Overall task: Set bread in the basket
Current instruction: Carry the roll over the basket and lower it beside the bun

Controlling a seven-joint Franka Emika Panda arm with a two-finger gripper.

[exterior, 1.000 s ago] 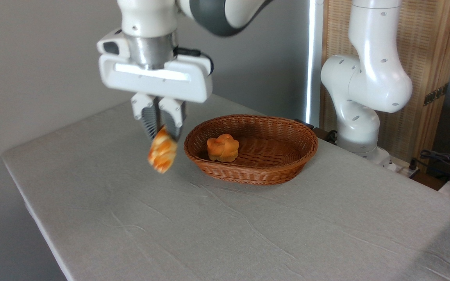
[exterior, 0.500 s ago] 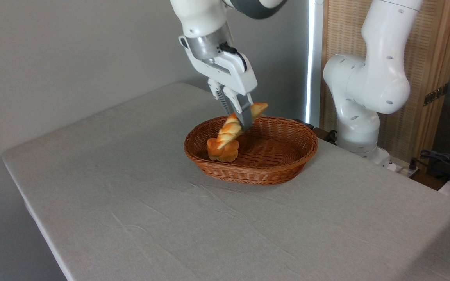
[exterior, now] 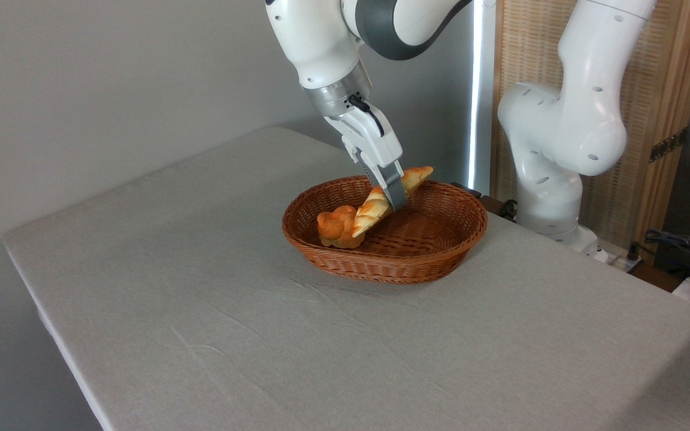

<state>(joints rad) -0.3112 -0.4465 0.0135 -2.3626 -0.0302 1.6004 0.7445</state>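
Camera view: hand (exterior: 394,200) is releasing the bread (exterior: 375,206) mid-length, tilted, low end over the basket (exterior: 435,263) floor, likely angled to clear the rim. Round bun (exterior: 336,226) sits right beside that low end and may block a flat drop. Basket rests on the desk (exterior: 231,311).

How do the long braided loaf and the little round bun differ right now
The braided bread is long with tapered ends; the round bun is short, squat and lobed. The bread is tilted, its lower end down by the bun and its upper end above the basket rim; the bun sits flat on the basket floor. The gripper is opening around the bread; nothing grips the bun. Both have a golden-orange crust.
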